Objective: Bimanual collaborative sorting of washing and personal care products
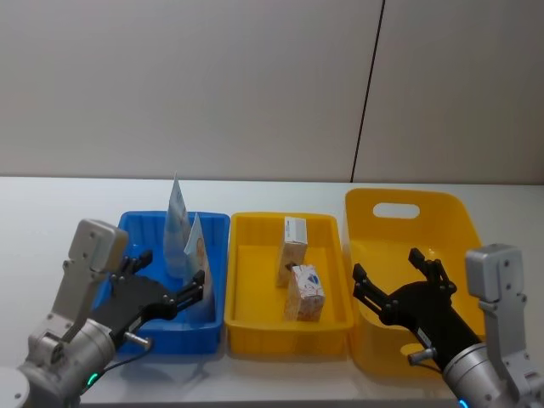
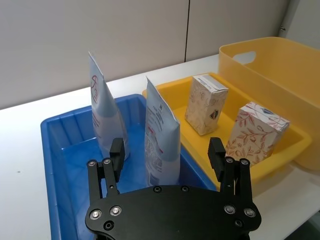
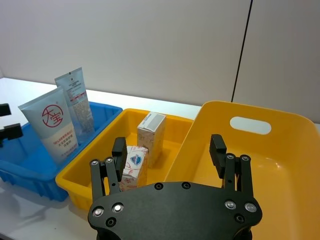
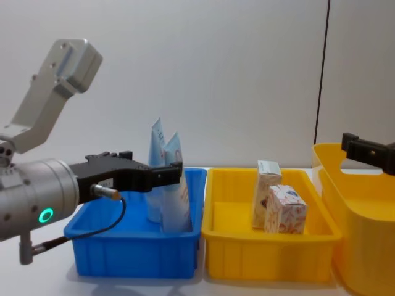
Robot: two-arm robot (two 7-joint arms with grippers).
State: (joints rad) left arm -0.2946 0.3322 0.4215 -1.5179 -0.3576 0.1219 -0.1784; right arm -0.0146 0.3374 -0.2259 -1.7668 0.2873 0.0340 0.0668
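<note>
Left gripper: fingers wide apart, nothing held, low over near end of blue tray. Blue tube and pale tube upright in that tray. Right gripper: fingers wide apart, empty, over bin. Beige carton and white carton upright in yellow tray, just beside each other.

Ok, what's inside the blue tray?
Two squeeze tubes stand in the blue tray: a light blue tube with a red logo and a pale translucent tube. The tubes hide the floor just behind them.
</note>
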